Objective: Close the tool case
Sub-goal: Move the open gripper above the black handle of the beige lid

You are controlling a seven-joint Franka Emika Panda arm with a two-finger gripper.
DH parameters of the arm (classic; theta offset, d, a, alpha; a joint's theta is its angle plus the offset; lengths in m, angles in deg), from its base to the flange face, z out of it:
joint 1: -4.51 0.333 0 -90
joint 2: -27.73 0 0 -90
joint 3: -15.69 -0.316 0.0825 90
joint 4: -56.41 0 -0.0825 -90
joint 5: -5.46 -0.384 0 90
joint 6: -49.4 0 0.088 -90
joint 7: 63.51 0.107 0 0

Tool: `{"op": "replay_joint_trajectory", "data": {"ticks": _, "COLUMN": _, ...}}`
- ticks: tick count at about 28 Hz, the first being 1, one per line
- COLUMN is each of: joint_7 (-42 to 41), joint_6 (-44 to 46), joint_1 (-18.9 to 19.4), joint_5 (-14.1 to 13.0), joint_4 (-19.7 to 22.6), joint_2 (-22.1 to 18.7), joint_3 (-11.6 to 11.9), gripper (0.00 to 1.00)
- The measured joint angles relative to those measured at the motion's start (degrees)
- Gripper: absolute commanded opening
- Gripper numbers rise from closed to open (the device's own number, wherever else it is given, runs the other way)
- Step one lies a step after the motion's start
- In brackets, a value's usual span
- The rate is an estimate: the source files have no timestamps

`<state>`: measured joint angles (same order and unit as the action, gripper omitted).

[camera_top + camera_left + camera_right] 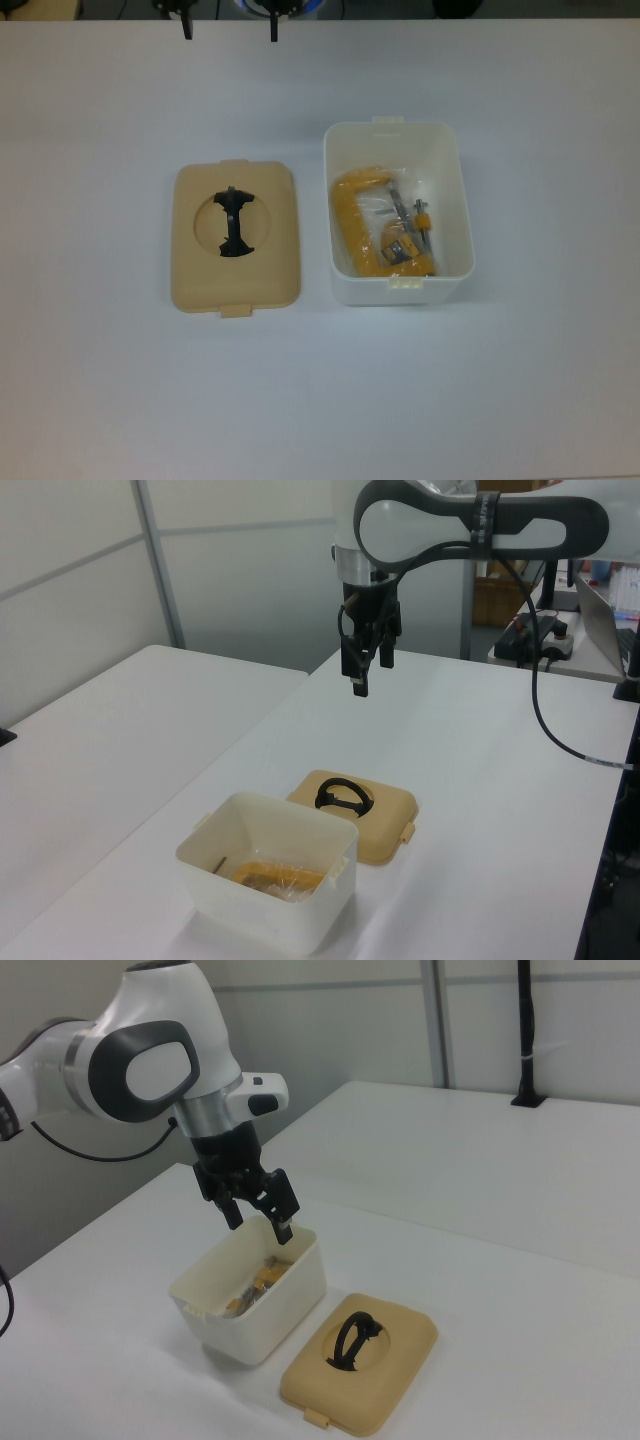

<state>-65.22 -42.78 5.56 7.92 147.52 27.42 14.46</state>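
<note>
The tool case (455,200) stands open on the table (100,400), a yellow clamp (352,220) inside. Its tan lid (200,270) lies flat just beside the tub, on the top view's left, black handle (236,222) upward. My jaws (258,1214) hang released and empty, above the tub. Nothing done yet: lid must be grasped, placed, seated.

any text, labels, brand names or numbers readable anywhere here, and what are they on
No readable text in any of the three views.
Tan lid: no print or label visible.
White tub: plain walls; the yellow tool in clear wrap inside shows no legible marking.
Robot arm and claw: no readable brand mark.
Clutter behind the table in the left view: too blurred to read.
</note>
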Motion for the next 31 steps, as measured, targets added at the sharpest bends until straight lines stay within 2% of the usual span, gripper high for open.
{"op": "replay_joint_trajectory", "data": {"ticks": 9, "joint_7": -0.38, "joint_6": 0.0, "joint_1": 0.36, "joint_5": -0.02, "joint_4": 0.1, "joint_2": 1.95, "joint_3": -1.08, "gripper": 1.0}}
{"op": "replay_joint_trajectory", "data": {"ticks": 22, "joint_7": -0.38, "joint_6": -2.05, "joint_1": 0.56, "joint_5": -0.02, "joint_4": 0.51, "joint_2": 4.32, "joint_3": -1.08, "gripper": 1.0}}
{"op": "replay_joint_trajectory", "data": {"ticks": 25, "joint_7": -0.38, "joint_6": -2.86, "joint_1": 0.55, "joint_5": -0.02, "joint_4": 1.5, "joint_2": 4.39, "joint_3": -1.08, "gripper": 1.0}}
{"op": "replay_joint_trajectory", "data": {"ticks": 31, "joint_7": -0.37, "joint_6": -8.75, "joint_1": 0.48, "joint_5": -0.02, "joint_4": 6.12, "joint_2": 4.54, "joint_3": -1.01, "gripper": 1.0}}
